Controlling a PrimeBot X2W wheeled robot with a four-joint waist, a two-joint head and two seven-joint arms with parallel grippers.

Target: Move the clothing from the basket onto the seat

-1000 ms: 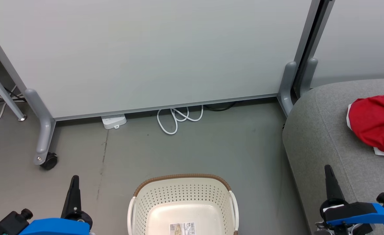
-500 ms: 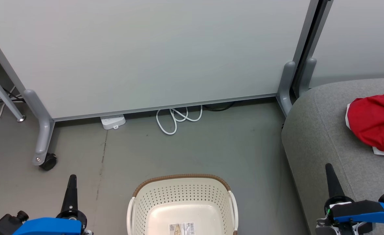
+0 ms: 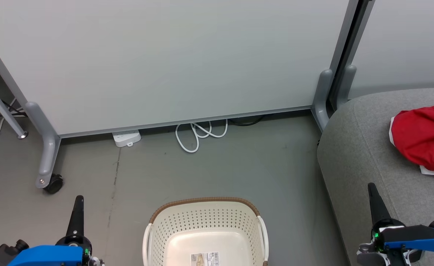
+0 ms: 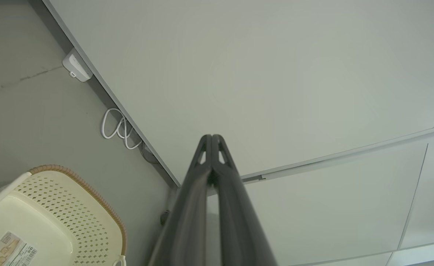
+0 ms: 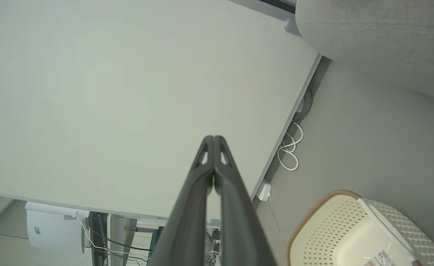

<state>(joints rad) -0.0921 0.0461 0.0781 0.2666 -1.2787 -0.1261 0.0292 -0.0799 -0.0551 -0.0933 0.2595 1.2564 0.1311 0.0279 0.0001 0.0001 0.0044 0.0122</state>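
Seemingly job done: red clothing [image 3: 422, 138] lies on the grey sofa [image 3: 361, 147], while the basket [image 3: 202, 218] stands bare beside it.

Both arms hang low on either side of the basket, which sits on the floor [image 3: 220, 170] between them with nothing in its bottom but a label sticker [image 3: 205, 258]. The left fingers [image 3: 77, 218] and right fingers [image 3: 376, 203] are each pressed together, gripping nothing. The clothing lies crumpled on the sofa cushion, ahead and to the right of the right fingers and well apart from them, so that arm is plainly the nearer. The heap runs off the picture's right edge, so its long axis cannot be told. Nothing stands between those fingers and the heap. Against the partition [image 3: 165, 55] behind lie a white power strip [image 3: 127, 138] and a looped white cable [image 3: 201, 135], away from any likely reach.
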